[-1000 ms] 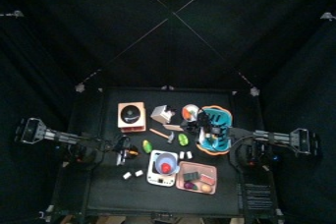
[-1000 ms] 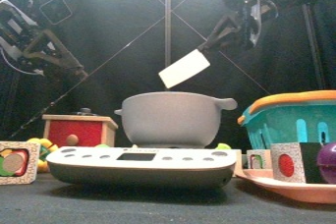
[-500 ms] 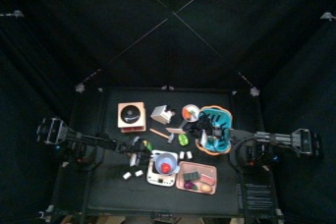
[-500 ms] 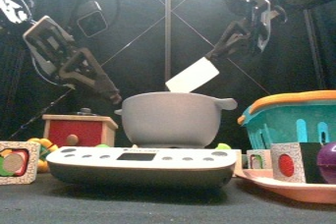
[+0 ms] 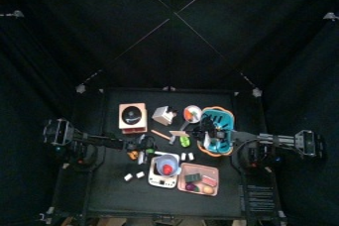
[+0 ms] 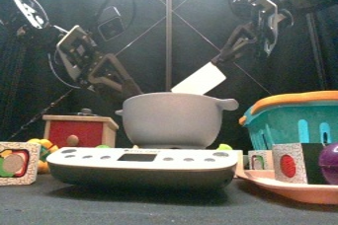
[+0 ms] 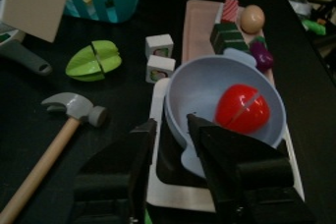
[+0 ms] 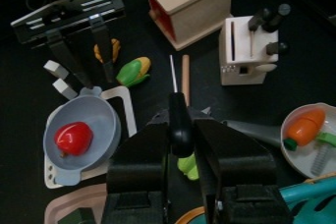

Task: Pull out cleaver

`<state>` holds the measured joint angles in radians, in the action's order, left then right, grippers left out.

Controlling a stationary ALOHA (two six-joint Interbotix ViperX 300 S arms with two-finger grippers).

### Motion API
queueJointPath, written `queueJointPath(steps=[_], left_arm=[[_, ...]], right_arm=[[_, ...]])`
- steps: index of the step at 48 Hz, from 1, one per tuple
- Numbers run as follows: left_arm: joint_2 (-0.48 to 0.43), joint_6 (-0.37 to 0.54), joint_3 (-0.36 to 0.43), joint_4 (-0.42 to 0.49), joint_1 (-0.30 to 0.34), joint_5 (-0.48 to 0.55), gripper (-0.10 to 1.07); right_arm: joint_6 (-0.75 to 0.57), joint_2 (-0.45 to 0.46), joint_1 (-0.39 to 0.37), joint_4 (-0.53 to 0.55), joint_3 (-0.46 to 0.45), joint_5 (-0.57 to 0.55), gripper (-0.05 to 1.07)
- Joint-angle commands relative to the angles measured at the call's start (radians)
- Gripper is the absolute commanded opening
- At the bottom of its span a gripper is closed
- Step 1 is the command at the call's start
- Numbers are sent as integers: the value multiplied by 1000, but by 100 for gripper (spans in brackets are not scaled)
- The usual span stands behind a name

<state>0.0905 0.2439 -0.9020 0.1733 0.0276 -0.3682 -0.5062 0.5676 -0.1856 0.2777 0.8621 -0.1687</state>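
Observation:
The cleaver's white blade (image 6: pixel 203 78) hangs tilted in the air behind the grey pot (image 6: pixel 169 116). My right gripper (image 6: pixel 259 30) is shut on its handle. In the right wrist view the blade (image 8: pixel 172 83) shows edge-on, running out from between the jaws of the right gripper (image 8: pixel 178 135). The knife block (image 8: pixel 252 42) stands beyond it, apart from the blade, with other black handles still in it. My left gripper (image 7: pixel 184 154) is open and empty over the scale's bowl (image 7: pixel 197 95), which holds a red tomato (image 7: pixel 243 107). The blade (image 7: pixel 34 3) also shows there.
A teal basket (image 6: pixel 298 118) and a tray (image 6: pixel 297 185) of toy food stand at the right, and a wooden box (image 6: pixel 79 130) at the left. A hammer (image 7: pixel 53 135), a green wedge (image 7: pixel 94 59) and corn (image 8: pixel 134 69) lie near the scale (image 6: pixel 138 166).
The left arm has swung in toward the table's middle and its jaws have spread wider. The cleaver has shifted slightly right and lower in the right gripper.

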Motion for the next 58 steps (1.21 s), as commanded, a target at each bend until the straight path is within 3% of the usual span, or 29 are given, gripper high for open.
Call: queueJointPath(steps=[1,32,58], left_arm=[[-6,-3,43,-6,3,35,86],[-120,-2,132,8,-2,149,86],[-120,-2,144,6,-18,152,56]], right_arm=[[0,18,2,-11,-6,9,51],[0,29,3,-23,12,5,51],[0,23,3,-23,14,6,51]])
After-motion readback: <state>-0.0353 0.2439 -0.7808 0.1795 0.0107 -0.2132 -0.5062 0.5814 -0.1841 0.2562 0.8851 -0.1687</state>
